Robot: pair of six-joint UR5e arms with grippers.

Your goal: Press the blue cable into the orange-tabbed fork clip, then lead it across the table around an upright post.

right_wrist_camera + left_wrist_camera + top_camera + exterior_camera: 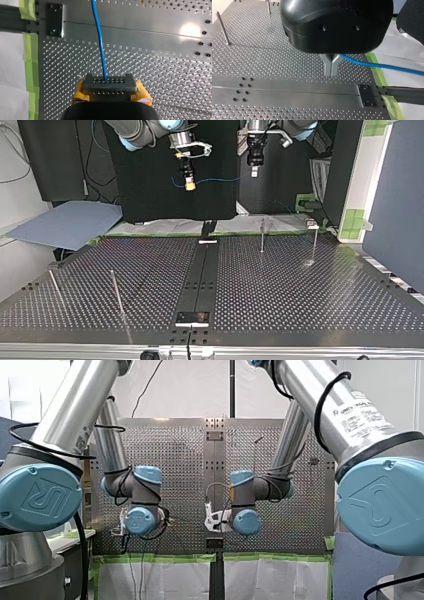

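The blue cable (215,180) hangs in the air above the far edge of the perforated table (300,290), strung in a shallow sag between the two grippers and touching nothing on the plate below. In the top view my right gripper (189,184) is at the left and my left gripper (254,170) at the right. Both are raised well clear of the surface, with the cable running almost level from one to the other.

Seen from the left wrist, the metal fingers (328,66) are pressed together at their tips in a narrow Y. The cable comes out of the crotch of that Y, just above the closed tips, and leads off to the side over the strip of green tape (374,62) at the table's edge. So my left gripper is clamped on the cable near its end.

Seen from the right wrist, the yellow pads (79,91) are closed in on either side of a grey perforated block (109,86). The cable rises out of the middle of the block's upper face and runs straight ahead of the gripper, so it is pinched there too.

Four upright posts stand on the table, well apart from the cable. A near pair (116,290) is at the top view's left and a far pair (262,235) towards its right.
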